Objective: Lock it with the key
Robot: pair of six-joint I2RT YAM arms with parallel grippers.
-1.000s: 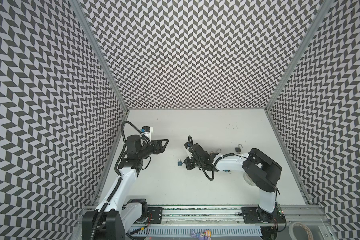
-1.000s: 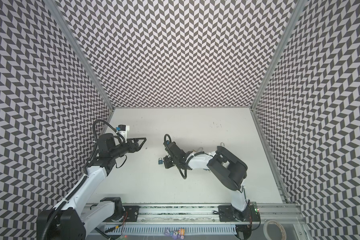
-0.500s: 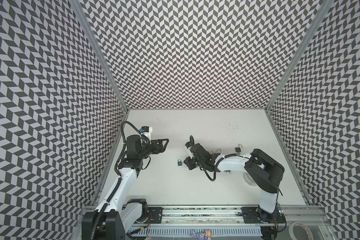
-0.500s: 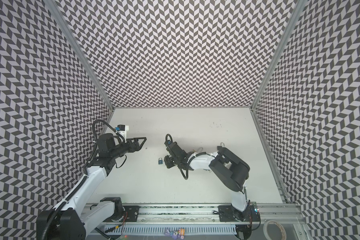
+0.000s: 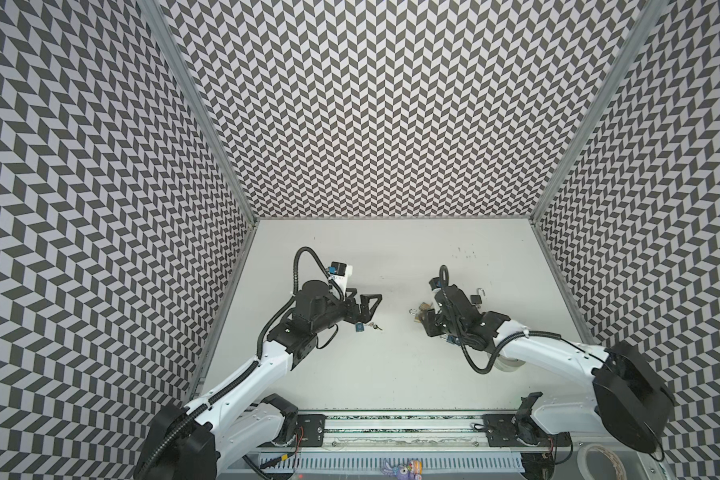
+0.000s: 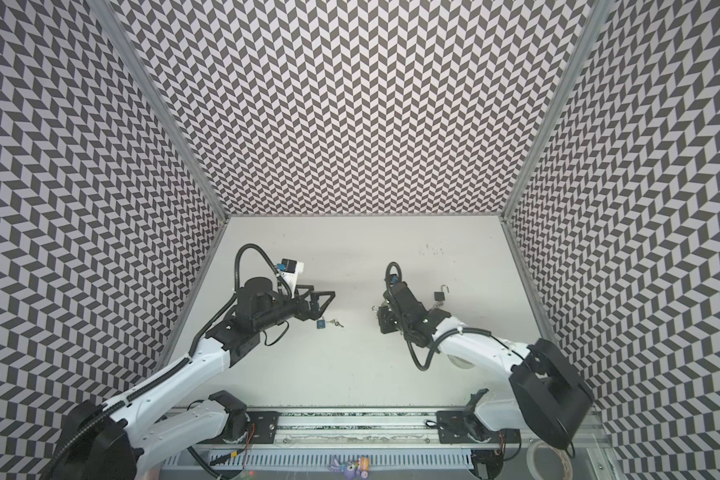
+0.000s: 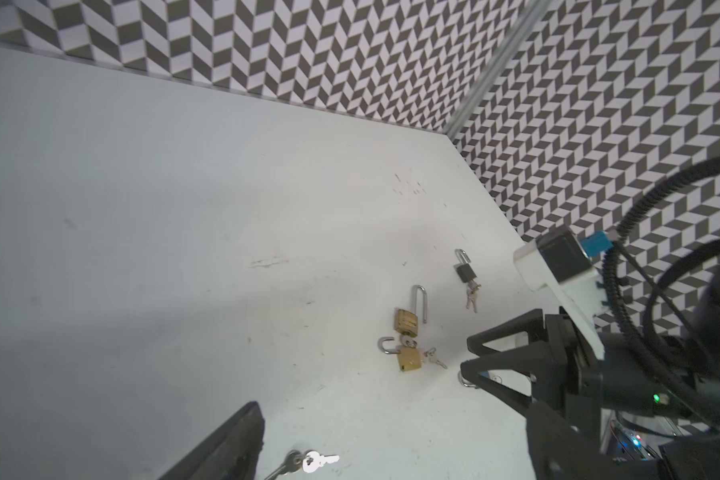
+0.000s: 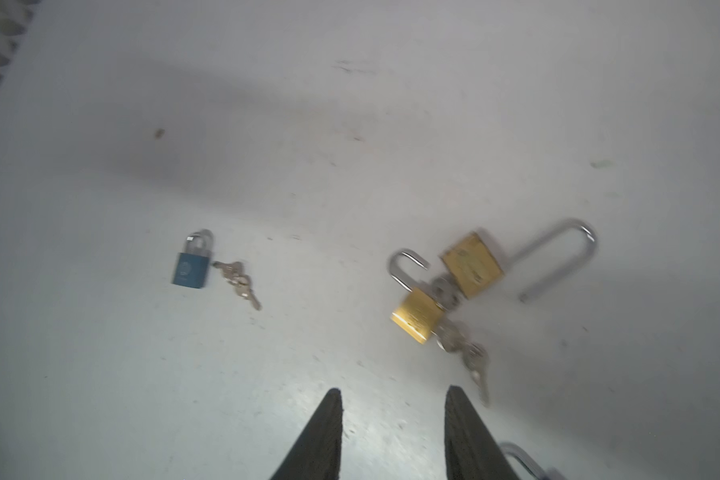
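A small blue padlock (image 5: 359, 328) (image 6: 320, 323) (image 8: 191, 266) lies flat on the white table with its shackle pointing away from me. Its key bunch (image 5: 377, 327) (image 6: 336, 323) (image 8: 238, 280) (image 7: 308, 461) lies against its side. In both top views my left gripper (image 5: 370, 308) (image 6: 325, 307) hovers open just behind the lock, holding nothing. One of its fingers (image 7: 233, 444) shows beside the keys in the left wrist view. My right gripper (image 5: 427, 326) (image 6: 385, 322) (image 8: 393, 395) stands open and empty, well to the right of the blue lock.
Two brass padlocks (image 8: 416, 316) (image 8: 472, 264) with open shackles and keys (image 8: 470, 361) lie just ahead of the right gripper. A black open padlock (image 5: 474, 298) (image 7: 465, 272) lies farther right. Another shackle (image 8: 516, 457) pokes out under the right gripper. Patterned walls enclose the table.
The right gripper opened, let go at the blue padlock and drew back to the right. The left gripper opened wider and moved right, over the blue padlock.
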